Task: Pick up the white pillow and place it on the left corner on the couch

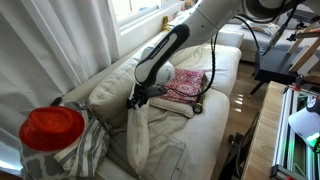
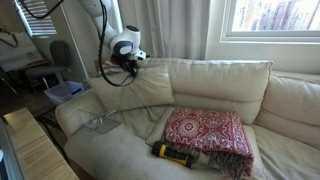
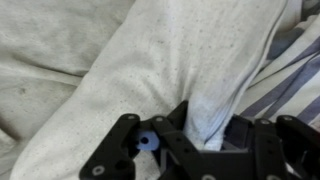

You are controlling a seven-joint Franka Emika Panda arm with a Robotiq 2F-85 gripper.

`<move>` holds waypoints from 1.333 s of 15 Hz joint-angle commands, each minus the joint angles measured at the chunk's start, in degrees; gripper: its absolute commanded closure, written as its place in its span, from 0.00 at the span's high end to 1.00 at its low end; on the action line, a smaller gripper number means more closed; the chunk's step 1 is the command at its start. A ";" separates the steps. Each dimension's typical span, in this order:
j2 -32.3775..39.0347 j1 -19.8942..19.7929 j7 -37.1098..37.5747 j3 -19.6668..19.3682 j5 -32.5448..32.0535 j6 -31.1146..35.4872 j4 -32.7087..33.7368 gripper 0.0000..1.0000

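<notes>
Hanging pillow, pinched at its top

The pincer (image 3: 205, 140) clamps the white pillow (image 3: 170, 70) by its upper edge; it droops, long axis vertical, over the couch (image 1: 220, 65) seat, outline hard to separate from cream cushions (image 1: 110, 85) behind.

Couch (image 2: 150, 95) fills view, slouchy back cushions along top. Arm comes in at 11 o'clock; gripper (image 2: 129, 62) hangs over couch's back corner, jaws unreadable from here. Red patterned blanket (image 2: 205, 135) on seat at 5 o'clock, yellow-black tool (image 2: 175, 153) just beside its front edge. Clear plastic piece (image 2: 100, 122) on seat at 8 o'clock. Window (image 2: 270, 20) at 2 o'clock.
</notes>
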 commanded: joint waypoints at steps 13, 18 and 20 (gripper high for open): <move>15.89 -8.01 -17.22 21.91 1.13 9.67 11.74 1.00; 24.91 -8.18 -23.81 30.86 -0.09 20.11 18.87 1.00; 26.29 -7.67 -25.08 32.07 -1.02 21.18 20.08 1.00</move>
